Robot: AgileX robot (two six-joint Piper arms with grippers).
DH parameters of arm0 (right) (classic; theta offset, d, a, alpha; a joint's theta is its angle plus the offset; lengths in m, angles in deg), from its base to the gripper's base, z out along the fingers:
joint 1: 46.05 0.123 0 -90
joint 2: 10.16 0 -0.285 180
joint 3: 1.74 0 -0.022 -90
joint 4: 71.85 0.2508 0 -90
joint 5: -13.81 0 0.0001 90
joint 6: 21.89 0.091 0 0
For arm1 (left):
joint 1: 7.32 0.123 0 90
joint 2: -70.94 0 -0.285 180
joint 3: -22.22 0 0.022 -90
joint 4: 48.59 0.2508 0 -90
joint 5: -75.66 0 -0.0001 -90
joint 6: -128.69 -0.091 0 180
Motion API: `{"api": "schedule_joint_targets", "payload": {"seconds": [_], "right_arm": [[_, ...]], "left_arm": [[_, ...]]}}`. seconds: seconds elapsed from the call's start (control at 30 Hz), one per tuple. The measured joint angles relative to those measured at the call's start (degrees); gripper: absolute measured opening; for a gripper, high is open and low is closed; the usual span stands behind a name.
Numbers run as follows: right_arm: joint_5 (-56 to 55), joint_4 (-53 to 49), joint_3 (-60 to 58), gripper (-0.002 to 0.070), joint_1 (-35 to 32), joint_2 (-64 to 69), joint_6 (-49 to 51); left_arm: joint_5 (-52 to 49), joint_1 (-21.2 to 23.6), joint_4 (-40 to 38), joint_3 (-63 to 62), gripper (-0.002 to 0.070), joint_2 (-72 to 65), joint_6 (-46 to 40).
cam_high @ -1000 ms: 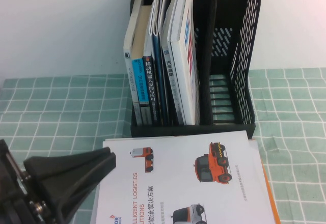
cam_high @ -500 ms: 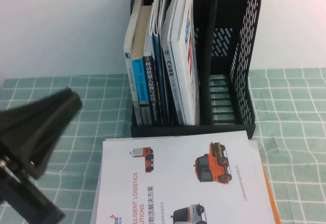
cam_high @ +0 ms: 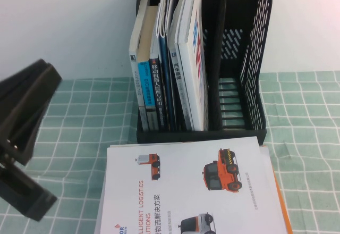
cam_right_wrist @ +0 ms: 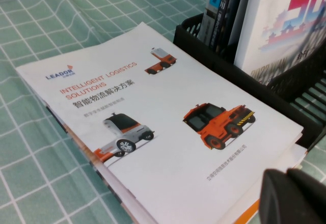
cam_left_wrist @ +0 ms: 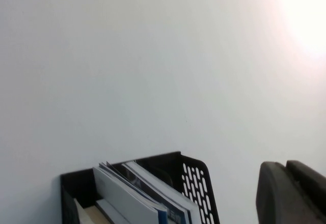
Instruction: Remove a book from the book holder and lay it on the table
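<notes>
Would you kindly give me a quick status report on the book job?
Left gripper shut, raised left of book holder. Right gripper shut, empty, above book. Book flat on table. Nothing in the way.

I see the book (cam_high: 202,191) flat on the table (cam_high: 308,138) before the book holder (cam_high: 249,58); other books (cam_high: 170,69) stand in its left slots

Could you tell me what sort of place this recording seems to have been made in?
Probably an office or lab desk staged for testing: a black book holder partly filled with books against a bare white wall, a logistics booklet flat on a green gridded table, and the left tool, shut, raised at the table's left.
</notes>
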Motion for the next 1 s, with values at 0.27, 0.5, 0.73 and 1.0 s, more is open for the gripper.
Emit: {"api": "schedule_joint_targets", "payload": {"seconds": [0.27, 0.5, 0.73, 1.0], "right_arm": [[-0.13, 0.0, 0.0, 0.0003, 0.0, 0.0, 0.0], [-0.13, 0.0, 0.0, 0.0003, 0.0, 0.0, 0.0], [-0.13, 0.0, 0.0, 0.0003, 0.0, 0.0, 0.0], [-0.13, 0.0, 0.0, 0.0003, 0.0, 0.0, 0.0]], "left_arm": [[-6.28, 0.0, 0.0, 0.0, -0.0001, 0.0, 0.0], [-6.62, 0.0, 0.0, 0.0, -0.0001, 0.0, 0.0], [-6.62, 0.0, 0.0, 0.0, -0.0001, 0.0, -0.1], [-6.62, 0.0, 0.0, 0.0, -0.0001, 0.0, -0.1]]}}
